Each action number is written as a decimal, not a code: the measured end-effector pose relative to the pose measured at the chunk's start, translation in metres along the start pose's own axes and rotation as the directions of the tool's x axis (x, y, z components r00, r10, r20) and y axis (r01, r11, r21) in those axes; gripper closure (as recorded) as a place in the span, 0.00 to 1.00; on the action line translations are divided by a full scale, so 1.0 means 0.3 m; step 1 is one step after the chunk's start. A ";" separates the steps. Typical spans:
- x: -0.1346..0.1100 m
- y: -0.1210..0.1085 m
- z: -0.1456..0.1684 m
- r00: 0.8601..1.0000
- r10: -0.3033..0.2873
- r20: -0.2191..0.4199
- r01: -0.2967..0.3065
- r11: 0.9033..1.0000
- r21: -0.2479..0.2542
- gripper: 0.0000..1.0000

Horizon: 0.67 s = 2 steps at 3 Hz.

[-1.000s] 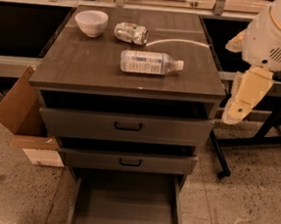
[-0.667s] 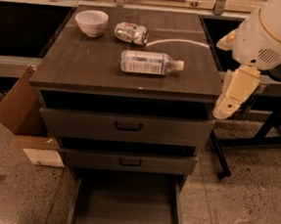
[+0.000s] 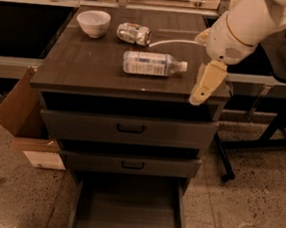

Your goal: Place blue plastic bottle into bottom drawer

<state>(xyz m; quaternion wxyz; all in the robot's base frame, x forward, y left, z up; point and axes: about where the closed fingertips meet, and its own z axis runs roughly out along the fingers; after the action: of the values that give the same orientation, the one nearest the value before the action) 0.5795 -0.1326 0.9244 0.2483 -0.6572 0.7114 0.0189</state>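
Floor (image 3: 248,195): pale speckled stone, running under and around the furniture.
Table (image 3: 82,65): dark wooden top of a three-drawer unit; it carries the bottle, a bowl, a can and a thin cable.
Arm (image 3: 246,25): a white, rounded casing that enters from the upper right and ends over the table's right side.
Bottom drawer (image 3: 124,214): the lowest of the three, pulled out toward the camera, its flat dark floor showing between low side walls.
Top drawer (image 3: 87,127): pushed in, with a black handle at its middle.
Middle drawer (image 3: 163,167): pushed in below the top one, also with a black handle.
Cardboard box (image 3: 16,107): stands on the floor against the unit's left side, one flap raised.
Claw (image 3: 205,86): cream-coloured, pointing down over the table's right front corner, near the bottle's cap end but apart from it. It grips nothing, and it is fully open.
Blue plastic bottle (image 3: 150,63): lies on its side near the middle of the table, white cap pointing right, well above the bottom drawer.
Bowl (image 3: 93,22): white, upright at the table's back left.
Can (image 3: 133,33): crushed, silver, on its side between the bowl and the bottle.
Cable (image 3: 174,41): white, curving from the can toward the arm.
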 end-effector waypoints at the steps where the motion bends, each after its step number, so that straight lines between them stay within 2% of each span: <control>1: -0.047 -0.079 0.125 0.998 0.005 0.055 -0.004 1.000 -0.029 0.00; 2: -0.098 -0.154 0.240 0.995 0.012 0.101 -0.006 0.998 -0.065 0.00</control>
<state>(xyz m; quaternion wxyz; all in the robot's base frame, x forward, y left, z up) 0.6470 -0.0862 0.8863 0.2627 -0.6597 0.6999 0.0763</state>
